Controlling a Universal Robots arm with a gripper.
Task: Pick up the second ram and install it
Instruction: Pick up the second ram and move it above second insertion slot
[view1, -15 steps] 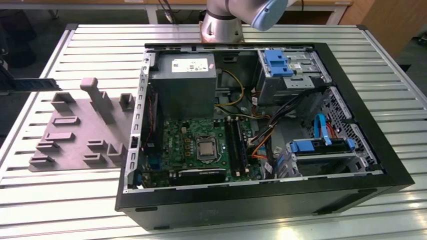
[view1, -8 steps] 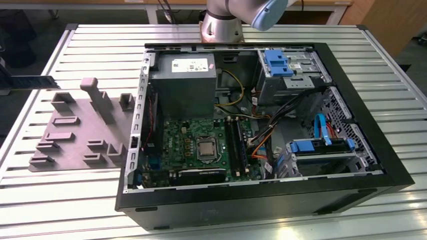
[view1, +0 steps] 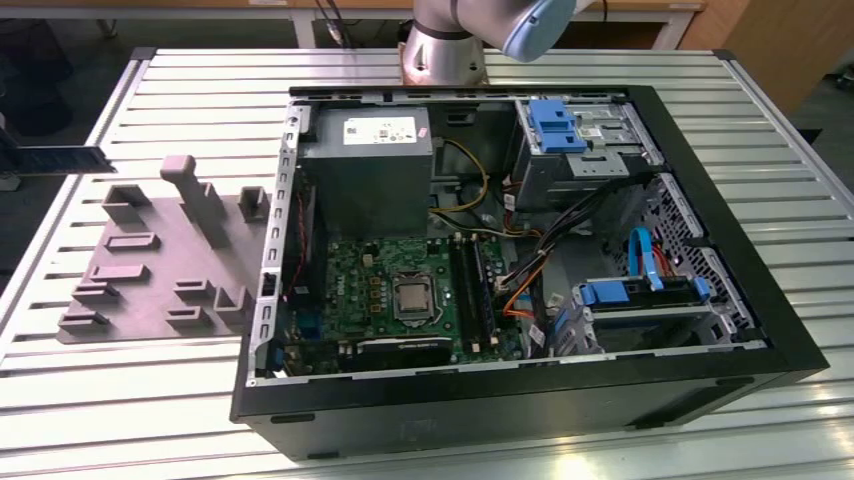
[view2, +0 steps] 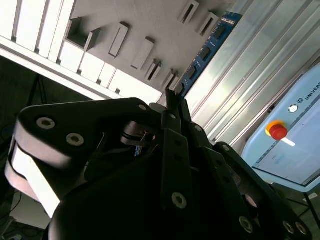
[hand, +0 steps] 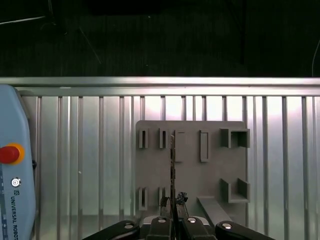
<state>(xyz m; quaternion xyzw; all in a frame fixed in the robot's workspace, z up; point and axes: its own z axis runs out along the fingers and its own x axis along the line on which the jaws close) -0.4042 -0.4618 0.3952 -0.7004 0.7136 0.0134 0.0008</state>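
The second ram (view2: 205, 52) is a thin blue stick with a row of black chips, and it sticks out from my fingertips. My gripper (view2: 172, 97) is shut on one end of it. In the first wrist view the ram (hand: 172, 160) shows edge-on as a thin dark line, with the gripper (hand: 172, 202) closed around its near end. It hangs well above the grey holder plate (hand: 210, 175) with its slotted pockets. The black memory slots (view1: 470, 285) lie on the green motherboard (view1: 387, 290) inside the open computer case (view1: 534, 400).
The grey holder plate (view1: 147, 270) lies on the slatted metal table (view1: 134, 400), at the exterior view's left of the case. A light-blue pendant with a red button (hand: 10, 154) rests on the table. Cables (view1: 534, 285) and blue drive cages (view1: 561, 125) crowd the case beside the slots.
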